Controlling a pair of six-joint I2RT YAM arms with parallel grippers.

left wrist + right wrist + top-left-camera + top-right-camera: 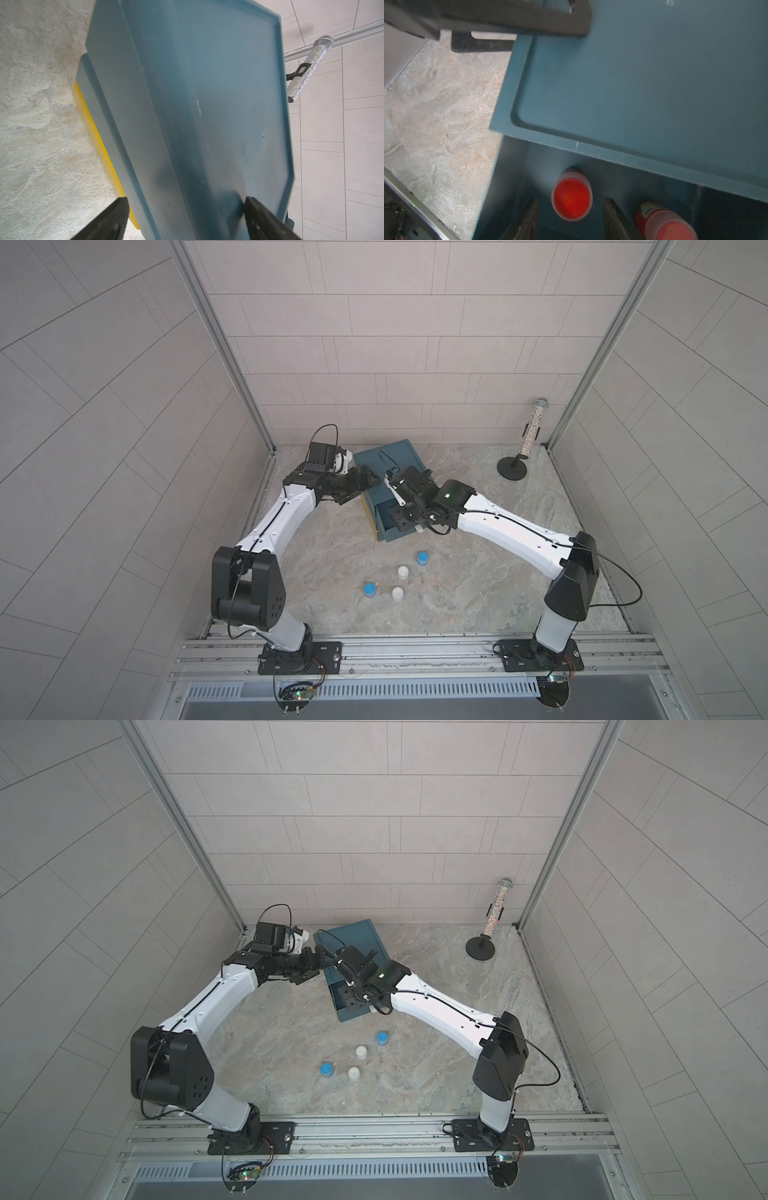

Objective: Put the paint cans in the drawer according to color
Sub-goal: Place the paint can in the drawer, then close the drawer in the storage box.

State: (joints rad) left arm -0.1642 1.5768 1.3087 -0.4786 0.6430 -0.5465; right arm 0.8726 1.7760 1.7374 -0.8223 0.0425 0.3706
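The right gripper (571, 200), jaws released around a red paint can (572, 195) standing in the open drawer (512, 187), should lift straight up to avoid toppling it.

Matt plastic drawer unit (207, 104) (smooth), stone-look table (457, 572).

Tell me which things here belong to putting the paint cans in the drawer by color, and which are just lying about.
Belongs to the job: two red stubby paint cans in the open drawer of the teal plastic cabinet; two blue-capped paint cans and two white-capped paint cans on the table.
Just lying about: tall glittery tube on a black round stand.
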